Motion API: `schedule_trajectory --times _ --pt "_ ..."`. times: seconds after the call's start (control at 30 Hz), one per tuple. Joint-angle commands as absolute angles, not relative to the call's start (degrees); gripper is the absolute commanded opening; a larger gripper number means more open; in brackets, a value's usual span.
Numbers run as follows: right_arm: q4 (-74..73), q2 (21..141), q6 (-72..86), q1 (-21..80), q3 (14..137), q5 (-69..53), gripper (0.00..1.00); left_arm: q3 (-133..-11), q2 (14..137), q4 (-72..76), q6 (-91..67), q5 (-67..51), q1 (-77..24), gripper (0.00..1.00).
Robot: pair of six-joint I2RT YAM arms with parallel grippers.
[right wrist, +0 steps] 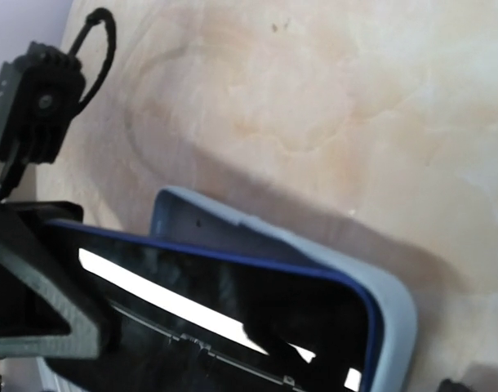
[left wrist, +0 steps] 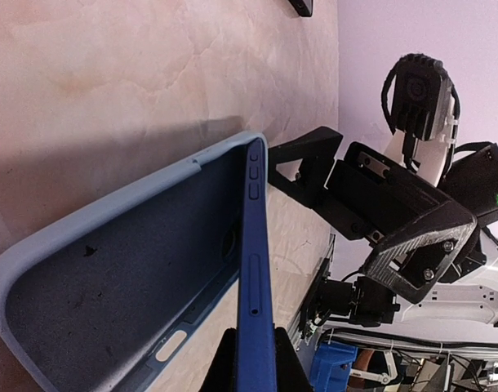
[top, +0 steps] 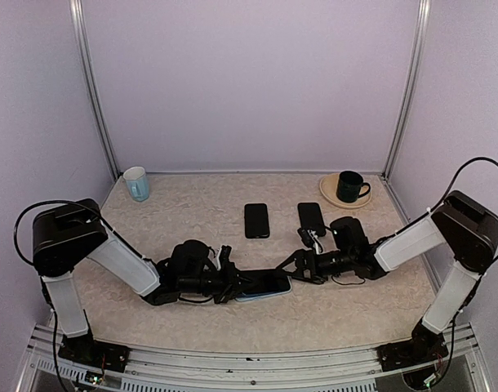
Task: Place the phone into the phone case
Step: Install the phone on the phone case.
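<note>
The dark blue phone slants screen up, its far end resting inside the light blue phone case, which lies open side up on the table. My left gripper is shut on the phone's near end, one finger on each face. In the top view the left gripper comes in from the left to the phone. My right gripper is open just right of the phone's far end, not holding it. The right wrist view shows the phone's glossy screen above the case's rim.
Two dark phones lie flat behind the work spot. A pale blue mug stands at the back left. A dark green mug sits on a cream plate at the back right. Walls enclose the table.
</note>
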State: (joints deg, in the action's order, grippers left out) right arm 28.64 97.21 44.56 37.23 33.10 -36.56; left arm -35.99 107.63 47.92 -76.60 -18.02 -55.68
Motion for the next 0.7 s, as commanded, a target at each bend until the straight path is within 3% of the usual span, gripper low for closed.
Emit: schedule_trajectory --times 0.0,0.67 --pt "27.6 99.9 43.9 38.3 36.2 -37.2 1.0 -36.0 108.0 45.3 -75.4 -22.2 -55.6 0.0" --pt "28.1 102.4 44.8 42.1 38.2 -36.6 1.0 -35.8 111.0 43.8 -78.7 -24.1 -54.6 0.0"
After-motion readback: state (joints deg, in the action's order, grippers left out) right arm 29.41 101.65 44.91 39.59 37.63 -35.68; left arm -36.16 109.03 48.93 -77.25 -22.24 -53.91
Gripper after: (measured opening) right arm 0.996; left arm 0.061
